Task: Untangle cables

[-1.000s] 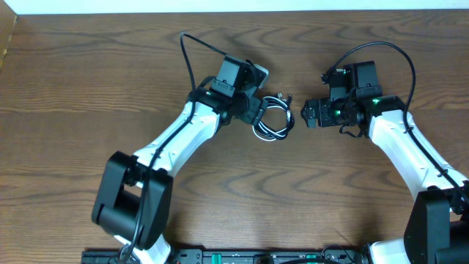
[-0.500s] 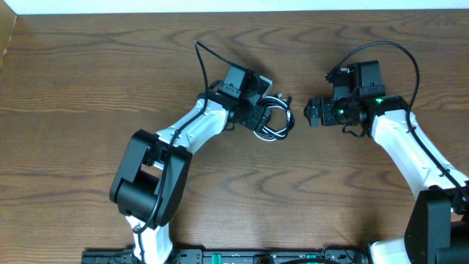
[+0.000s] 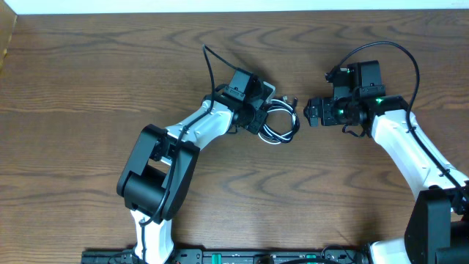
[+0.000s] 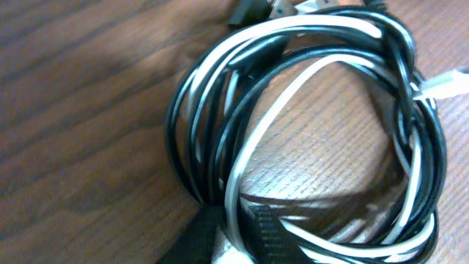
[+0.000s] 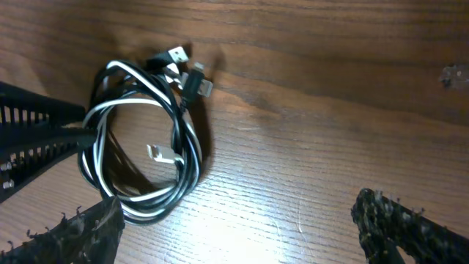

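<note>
The cables [image 3: 282, 123] lie as one black-and-white coil on the far middle of the surface [image 3: 88, 88], between my two hands, with their plugs [image 3: 290, 97] bunched at the coil's far edge. Nothing is untangled yet: the black and white strands run round the same loop together.

In the last second my left hand [image 3: 259, 117] has come down, and the coil has shifted a little to the right with it. That hand now sits on the coil's left rim, its fingers drawn close together with strands between them. I judge it has hold of the bundle, though the overhead view hides the tips under the wrist. My right hand [image 3: 308, 114] has barely moved. It waits just right of the coil, spread wide and empty. So one side looks anchored, and I reckon the next job is for the right hand to take a plug or a loose strand and draw it out.

The left wrist view shows what the overhead cannot. A white cord passes between my finger pads [image 4: 267, 236] while the cables [image 4: 220, 147] overlap in several turns. The right wrist view shows my left hand [image 5: 84, 132] pinching the rim and the plugs [image 5: 192, 77] lying free on the far side, within the open span of my right hand [image 5: 242, 235].
</note>
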Robot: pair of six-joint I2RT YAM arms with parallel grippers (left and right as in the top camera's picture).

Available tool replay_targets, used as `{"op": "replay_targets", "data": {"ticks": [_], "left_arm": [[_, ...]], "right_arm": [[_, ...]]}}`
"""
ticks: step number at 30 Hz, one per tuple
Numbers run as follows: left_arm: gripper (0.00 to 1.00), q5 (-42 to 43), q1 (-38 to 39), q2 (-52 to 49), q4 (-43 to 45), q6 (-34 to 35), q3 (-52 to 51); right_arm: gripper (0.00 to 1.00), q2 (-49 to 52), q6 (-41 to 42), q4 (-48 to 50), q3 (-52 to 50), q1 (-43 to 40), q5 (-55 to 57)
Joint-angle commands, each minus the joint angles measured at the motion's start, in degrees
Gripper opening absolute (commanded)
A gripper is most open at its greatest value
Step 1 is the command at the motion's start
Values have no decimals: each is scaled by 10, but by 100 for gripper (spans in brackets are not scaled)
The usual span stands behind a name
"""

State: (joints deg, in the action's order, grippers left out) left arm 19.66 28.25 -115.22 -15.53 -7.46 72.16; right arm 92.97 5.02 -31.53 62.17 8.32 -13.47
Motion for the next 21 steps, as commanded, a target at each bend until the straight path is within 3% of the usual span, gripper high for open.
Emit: {"op": "replay_targets", "data": {"ticks": [1,12,21], "left_arm": [[8,7,2,-8,4,-3,12],[8,6,2,-3,6,3,12],[8,-39,2,109,4,23,13]], "right_arm": [[97,1,1,1,-4,-1,1],[97,1,1,0,-4,-1,1],[99,1,1,-3,-4,-1,0]]}}
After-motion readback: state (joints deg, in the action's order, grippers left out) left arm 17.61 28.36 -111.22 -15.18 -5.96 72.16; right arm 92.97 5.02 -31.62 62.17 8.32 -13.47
